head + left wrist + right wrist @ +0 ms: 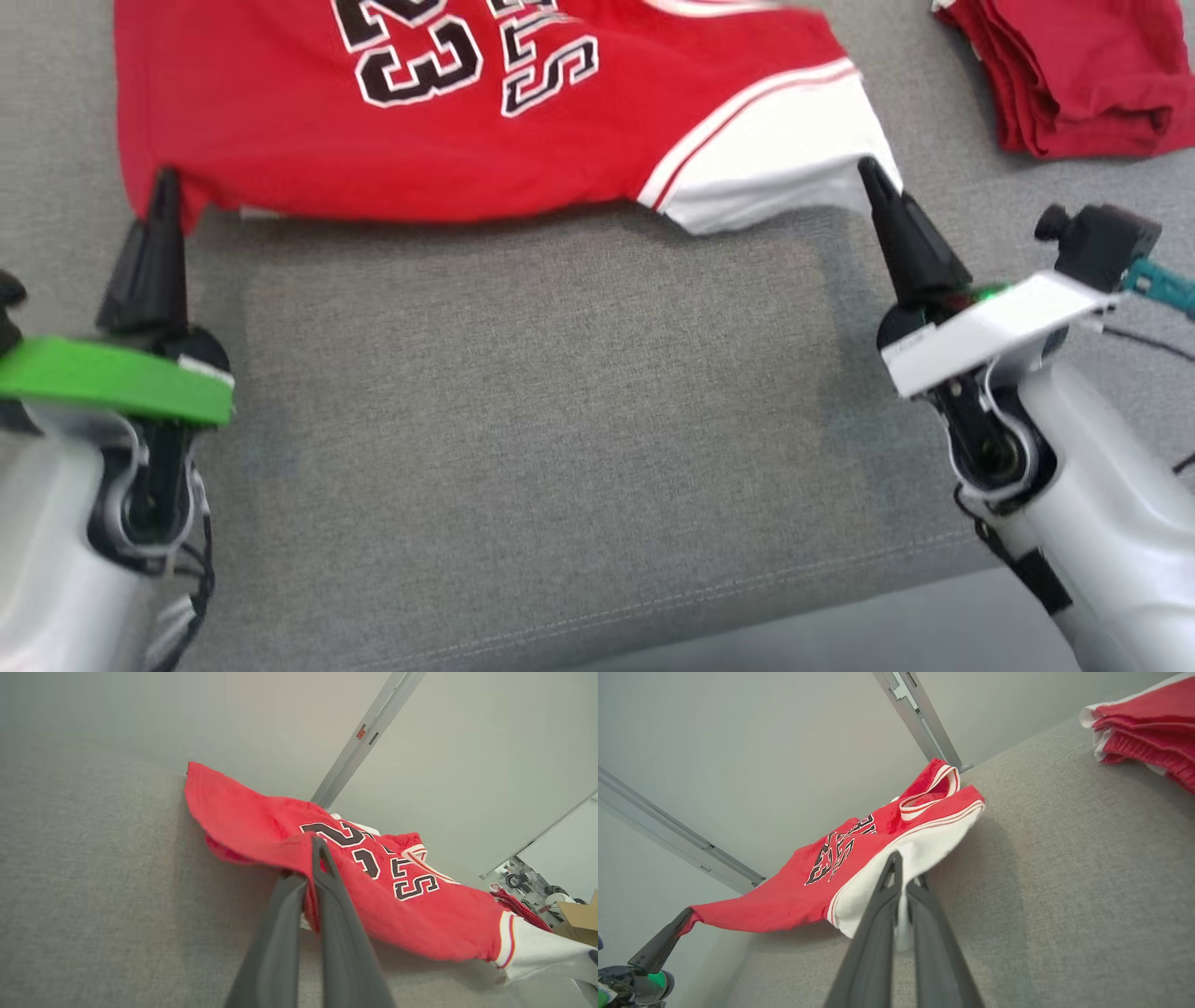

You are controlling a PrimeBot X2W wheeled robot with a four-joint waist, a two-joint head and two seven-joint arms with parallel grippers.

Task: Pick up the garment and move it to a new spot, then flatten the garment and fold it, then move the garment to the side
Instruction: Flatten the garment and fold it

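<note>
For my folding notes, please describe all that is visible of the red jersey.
The jersey is red fabric with a white, stripe-edged sleeve and black, white-outlined lettering with number 23. It is stretched between two corners: the left gripper has its jaws shut on the red corner, the right gripper on the white sleeve. Its near edge hangs above the grey cushion, casting a shadow; its far part seems to rest there.

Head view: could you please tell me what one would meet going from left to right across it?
The left gripper → red jersey → right gripper → folded red garments.
</note>
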